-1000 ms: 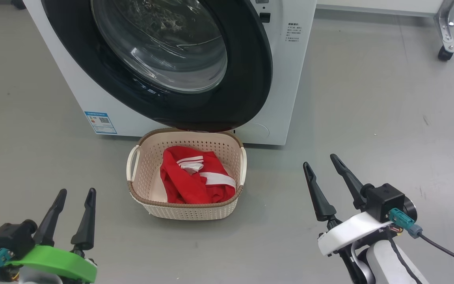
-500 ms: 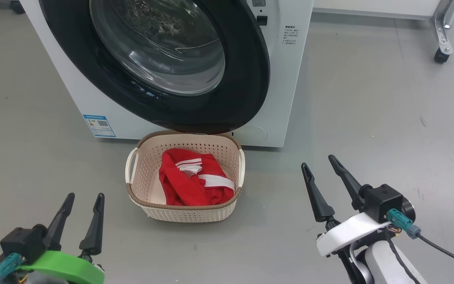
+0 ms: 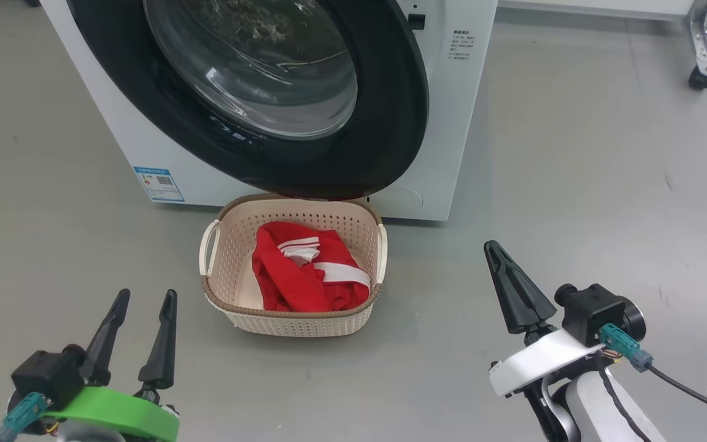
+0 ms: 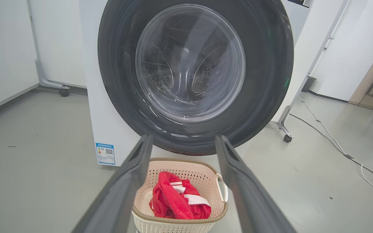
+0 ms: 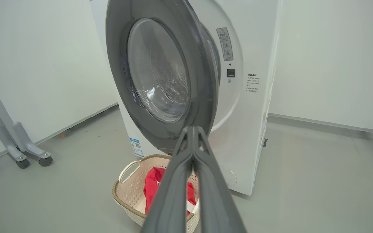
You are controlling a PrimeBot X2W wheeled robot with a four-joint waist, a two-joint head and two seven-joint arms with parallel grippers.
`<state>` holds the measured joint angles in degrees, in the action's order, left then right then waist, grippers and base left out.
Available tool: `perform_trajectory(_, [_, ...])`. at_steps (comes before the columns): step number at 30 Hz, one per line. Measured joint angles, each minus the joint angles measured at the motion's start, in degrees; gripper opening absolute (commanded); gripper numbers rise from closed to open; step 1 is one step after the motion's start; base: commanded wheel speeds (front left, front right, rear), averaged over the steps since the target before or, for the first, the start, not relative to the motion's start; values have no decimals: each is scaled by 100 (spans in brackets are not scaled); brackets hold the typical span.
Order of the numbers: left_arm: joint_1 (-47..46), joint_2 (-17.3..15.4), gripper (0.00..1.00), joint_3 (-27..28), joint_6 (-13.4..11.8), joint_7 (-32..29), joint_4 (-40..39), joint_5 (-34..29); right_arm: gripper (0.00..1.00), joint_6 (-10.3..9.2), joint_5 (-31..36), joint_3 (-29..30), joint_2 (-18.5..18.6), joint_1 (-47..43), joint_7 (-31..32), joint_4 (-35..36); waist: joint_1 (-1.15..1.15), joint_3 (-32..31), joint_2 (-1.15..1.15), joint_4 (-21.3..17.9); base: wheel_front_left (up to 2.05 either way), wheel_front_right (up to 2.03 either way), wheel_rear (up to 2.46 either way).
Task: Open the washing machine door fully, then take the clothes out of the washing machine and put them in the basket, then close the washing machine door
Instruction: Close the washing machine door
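Head camera looking down, wrist cameras low, facing forward, all sharing basket (image 3: 292, 323), seemingly near

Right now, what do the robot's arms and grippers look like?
The left gripper and right gripper both have long, tapered black jaws and a black block with a teal connector. The left has a green bracket, the right a white bracket and a black cable along its pale forearm.

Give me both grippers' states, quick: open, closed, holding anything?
Left gripper: open, holding nothing.
Right gripper: closed, holding nothing.
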<state>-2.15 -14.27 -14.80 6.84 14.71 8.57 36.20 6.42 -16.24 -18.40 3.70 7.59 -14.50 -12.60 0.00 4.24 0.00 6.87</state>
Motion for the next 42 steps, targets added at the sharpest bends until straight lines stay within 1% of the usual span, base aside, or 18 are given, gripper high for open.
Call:
perform_trajectory(7, [-4, 114, 100, -5, 1, 0, -143, -79, 0, 8, 202, -221, 154, 242, 0, 82, 0, 227, 0, 127, 0, 0, 0])
perform_trajectory(10, [-16, 175, 100, -43, 1, 0, -186, -208, 0, 23, 264, -337, 232, 541, 0, 83, 0, 396, 0, 218, 0, 0, 0])
perform_trajectory(13, [-23, 233, 100, -87, 2, 0, -222, -213, 0, 55, 288, -442, 305, 778, 7, 83, 0, 541, 0, 296, 0, 0, 0])
perform_trajectory(18, [-110, 282, 100, -199, 3, 0, -311, -269, 0, 56, 337, -530, 445, 1324, 67, 90, 0, 814, 0, 439, 0, 0, 0])
perform_trajectory(26, [-426, 505, 100, -391, 4, 0, -354, -344, 0, 57, 369, -504, 822, 2207, 245, 97, 0, 1293, 0, 732, 0, 0, 0])
perform_trajectory(36, [-733, 828, 100, -565, 11, 0, -237, -347, 0, 57, 371, -748, 1265, 3099, 456, -92, 0, 1864, 0, 1176, 0, 0, 0])
perform_trajectory(39, [-825, 921, 100, -598, 12, 0, -187, -347, 0, 57, 367, -844, 1462, 3301, 513, -167, 0, 2009, 0, 1317, 0, 0, 0])
perform_trajectory(42, [-885, 973, 100, -621, 29, 0, -176, -347, 0, 57, 365, -890, 1573, 3426, 522, -208, 0, 2098, 0, 1412, 0, 0, 0])
